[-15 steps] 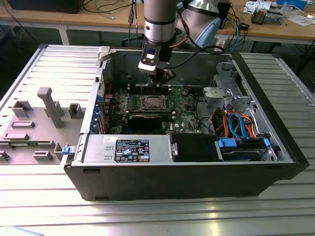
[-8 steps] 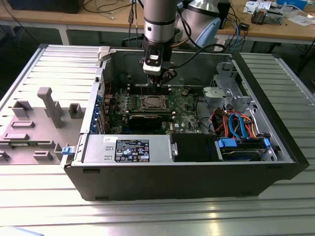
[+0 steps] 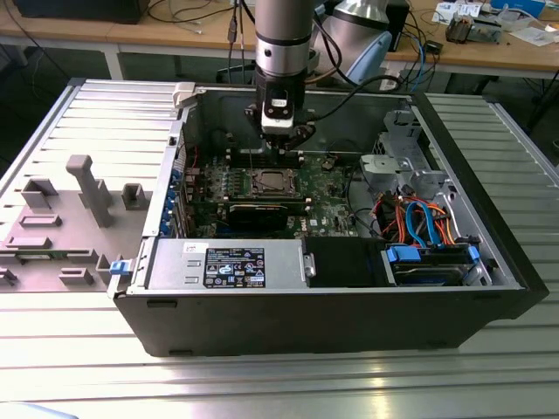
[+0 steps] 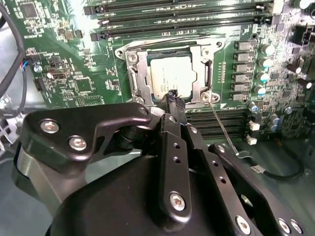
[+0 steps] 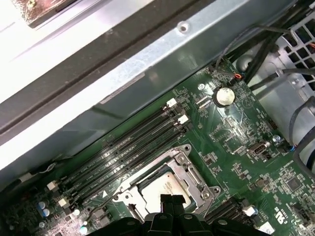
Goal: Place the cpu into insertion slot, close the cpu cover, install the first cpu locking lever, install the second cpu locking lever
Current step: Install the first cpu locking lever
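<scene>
The black two-fingered gripper [image 4: 173, 100] hangs over the green circuit board [image 4: 69, 69] inside the open dark computer case [image 3: 349, 319], a little above the centre of the exterior view. Its fingers are drawn together with nothing seen between them, the tips just beside the socket's edge. The small square silvery-grey cpu [image 4: 171, 73] sits in the metal-rimmed square insertion slot [image 3: 270, 182]. The thin silvery square-framed cpu cover [image 4: 139, 73] lies flat around it. A thin wire lever [image 4: 220, 127] slants out from one socket corner across the long black memory slots [image 4: 199, 118].
</scene>
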